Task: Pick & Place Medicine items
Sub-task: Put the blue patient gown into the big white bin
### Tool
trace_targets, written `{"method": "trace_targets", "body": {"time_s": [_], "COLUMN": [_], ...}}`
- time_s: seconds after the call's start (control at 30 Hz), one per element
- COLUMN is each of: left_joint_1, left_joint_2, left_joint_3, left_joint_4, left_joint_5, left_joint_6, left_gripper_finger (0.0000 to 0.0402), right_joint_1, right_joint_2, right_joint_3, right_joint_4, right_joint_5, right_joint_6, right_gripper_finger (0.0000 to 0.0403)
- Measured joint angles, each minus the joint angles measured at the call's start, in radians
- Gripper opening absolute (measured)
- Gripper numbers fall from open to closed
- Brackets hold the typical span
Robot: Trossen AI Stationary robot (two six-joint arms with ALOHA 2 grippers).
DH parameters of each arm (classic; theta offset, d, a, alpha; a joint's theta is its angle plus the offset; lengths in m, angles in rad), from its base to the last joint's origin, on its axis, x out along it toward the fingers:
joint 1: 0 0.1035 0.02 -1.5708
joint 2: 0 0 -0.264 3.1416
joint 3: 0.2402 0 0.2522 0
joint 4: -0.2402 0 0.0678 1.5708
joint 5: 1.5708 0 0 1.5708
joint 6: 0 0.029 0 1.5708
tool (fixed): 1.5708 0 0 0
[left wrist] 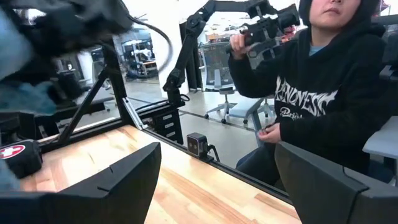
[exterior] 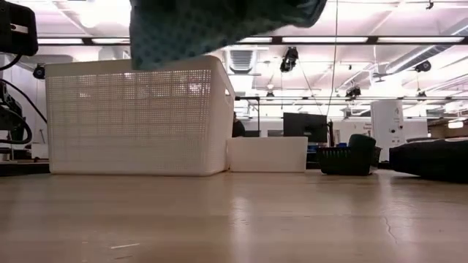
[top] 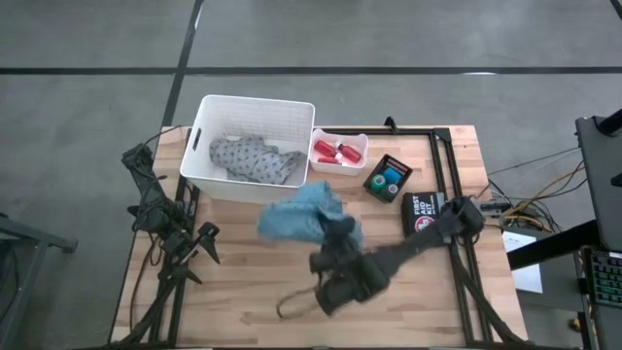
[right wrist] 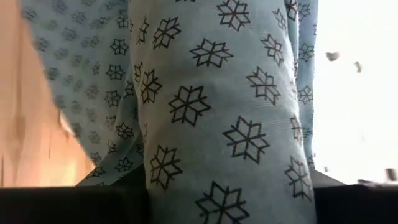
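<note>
My right gripper (top: 335, 233) is shut on a teal snowflake-patterned cloth (top: 301, 216), which fills the right wrist view (right wrist: 211, 106) and hangs across the top of the low view (exterior: 219, 22). The red bottles with white caps (top: 338, 151) lie in a small white tray (top: 362, 140) at the far side. A blue and a green round container (top: 388, 178) sit in a small black basket beside it. My left gripper (left wrist: 217, 162) waits open at the table's left edge (top: 199, 243), with nothing between its fingers. My right gripper has a bunched fold of the teal cloth (right wrist: 217, 186) between its two fingers, which come from the table's near side, about level. It grips near the cloth's near-right edge (top: 332, 224). The cloth hangs slack, lifted clear of the table.
A white basket (top: 292, 109) with a grey patterned cloth (top: 255, 158) inside stands at the far left. A black first-aid pouch (top: 424, 212) lies at the right, beside my right arm. Bare wood lies between the arms along the near edge. A person sits at the table's near side.
</note>
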Motion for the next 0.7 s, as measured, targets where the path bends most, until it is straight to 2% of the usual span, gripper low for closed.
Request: {"method": "trace_targets", "body": {"time_s": [0.07, 0.13, 0.3, 0.47, 0.57, 0.7], "left_joint_1": [0.000, 0.000, 0.000, 0.000, 0.000, 0.000], "left_joint_2": [0.000, 0.000, 0.002, 0.006, 0.006, 0.006], "left_joint_3": [0.000, 0.000, 0.000, 0.000, 0.000, 0.000], "left_joint_4": [0.000, 0.000, 0.000, 0.000, 0.000, 0.000], "left_joint_5": [0.000, 0.000, 0.000, 0.000, 0.000, 0.000], "left_joint_6": [0.000, 0.000, 0.000, 0.000, 0.000, 0.000], "left_gripper_finger": [0.0319, 0.0319, 0.0319, 0.0319, 0.0319, 0.0319], "right_joint_1": [-0.052, -0.107, -0.241, -0.386, -0.465, -0.548], "right_joint_2": [-0.010, -0.020, -0.058, -0.091, -0.099, -0.105], "right_joint_3": [0.032, 0.052, 0.099, 0.232, 0.324, 0.416], "right_joint_4": [-0.040, -0.081, -0.087, -0.086, -0.079, -0.071], "right_joint_5": [-0.072, -0.078, 0.088, 0.045, 0.042, 0.014], "right_joint_6": [-0.012, -0.048, -0.262, -0.485, -0.517, -0.472], "right_gripper_finger": [0.0139, 0.0140, 0.0141, 0.0141, 0.0141, 0.0141]}}
